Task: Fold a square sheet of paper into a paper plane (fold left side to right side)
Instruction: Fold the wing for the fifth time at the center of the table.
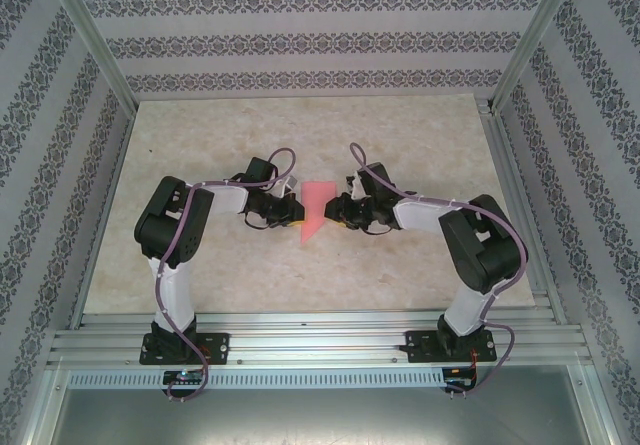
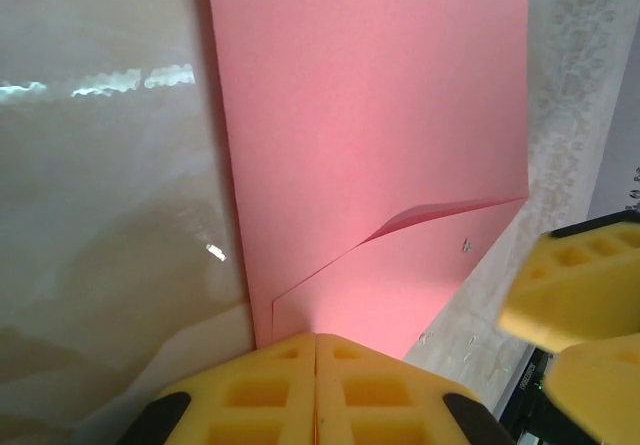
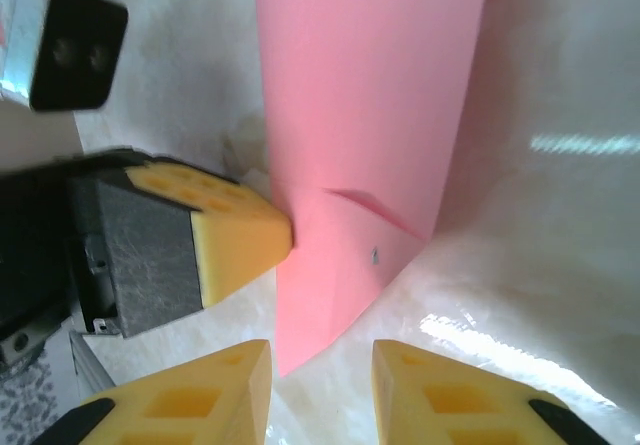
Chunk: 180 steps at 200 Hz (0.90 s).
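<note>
Left hand (image 2: 316, 365) clamped on pink sheet (image 2: 370, 145), right hand (image 3: 320, 365) spread, prob. gripping nothing, top cropped.

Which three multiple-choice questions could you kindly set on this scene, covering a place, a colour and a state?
1. Where is the paper? A. between the left pincer and the right pincer; B. inside a bowl; C. on a shelf.
2. What colour is the paper? A. white; B. pink; C. blue.
3. How is the left pincer? A. wide open; B. shut on nothing; C. shut on the paper.
Answers: 1 A, a pincer flanks each side; 2 B, pink in every view; 3 C, its pads pinch the paper's edge.
</note>
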Tool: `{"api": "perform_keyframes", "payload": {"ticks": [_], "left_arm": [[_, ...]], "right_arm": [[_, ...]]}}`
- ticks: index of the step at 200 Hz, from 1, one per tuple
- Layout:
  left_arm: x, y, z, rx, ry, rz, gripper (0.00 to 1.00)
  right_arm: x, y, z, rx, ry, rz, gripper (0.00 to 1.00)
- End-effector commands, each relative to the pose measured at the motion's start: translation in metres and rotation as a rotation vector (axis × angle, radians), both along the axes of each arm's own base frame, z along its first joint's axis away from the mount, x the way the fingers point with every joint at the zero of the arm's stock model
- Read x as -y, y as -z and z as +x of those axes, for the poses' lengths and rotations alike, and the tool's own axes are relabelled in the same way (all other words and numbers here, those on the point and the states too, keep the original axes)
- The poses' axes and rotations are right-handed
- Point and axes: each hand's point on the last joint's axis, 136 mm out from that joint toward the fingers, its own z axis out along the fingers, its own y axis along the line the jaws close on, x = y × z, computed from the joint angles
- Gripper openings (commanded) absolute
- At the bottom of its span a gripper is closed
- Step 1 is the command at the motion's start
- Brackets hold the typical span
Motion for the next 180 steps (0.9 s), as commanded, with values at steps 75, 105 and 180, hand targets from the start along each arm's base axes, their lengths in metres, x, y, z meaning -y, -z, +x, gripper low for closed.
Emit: {"api": "perform_keyframes", "payload": {"ticks": [75, 105, 180], "left_arm": [[-0.001, 0.014, -0.001, 0.013, 0.009, 0.057, 0.07], [-0.003, 0.018, -0.001, 0.013, 0.007, 0.074, 0.06], [-0.006, 0.027, -0.005, 0.013, 0.023, 0.136, 0.05]], "right_arm": [[-0.016, 0.016, 0.019, -0.054, 0.055, -0.003, 0.24], [-0.02, 0.012, 0.02, -0.063, 0.064, 0.037, 0.07], [-0.029, -0.006, 0.037, -0.057, 0.102, 0.106, 0.0]]}}
